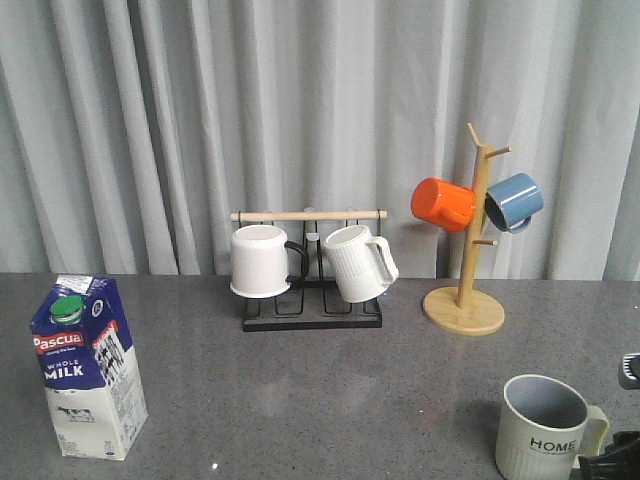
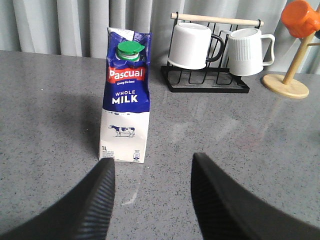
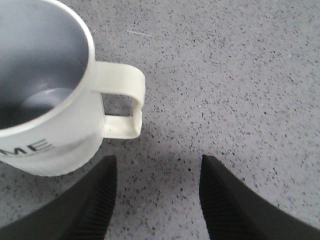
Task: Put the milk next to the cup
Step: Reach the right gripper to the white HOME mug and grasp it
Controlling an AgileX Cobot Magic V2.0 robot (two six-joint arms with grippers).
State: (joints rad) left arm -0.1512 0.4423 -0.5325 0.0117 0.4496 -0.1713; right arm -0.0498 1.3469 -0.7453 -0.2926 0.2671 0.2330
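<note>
The milk point(image 1: 88, 365), a tall blue-and-white carton with a green cap, stands upright at the table's front left. In the left wrist view the milk point(image 2: 125, 100) is just ahead of my left gripper point(image 2: 153, 162), which is open, empty and offset a little to the carton's side. The left gripper does not show in the front view. The cream HOME cup point(image 1: 545, 428) stands at the front right. In the right wrist view the cup point(image 3: 45, 100) has its handle point(image 3: 125, 100) pointing toward my open, empty right gripper point(image 3: 159, 162), which is close beside it and not touching.
A black wire rack point(image 1: 312, 318) at the back centre holds a white mug with a black handle point(image 1: 262, 260) and a white ribbed mug point(image 1: 358, 262). A wooden mug tree point(image 1: 465, 300) at the back right carries an orange mug point(image 1: 443, 204) and a blue mug point(image 1: 514, 201). A curtain hangs behind.
</note>
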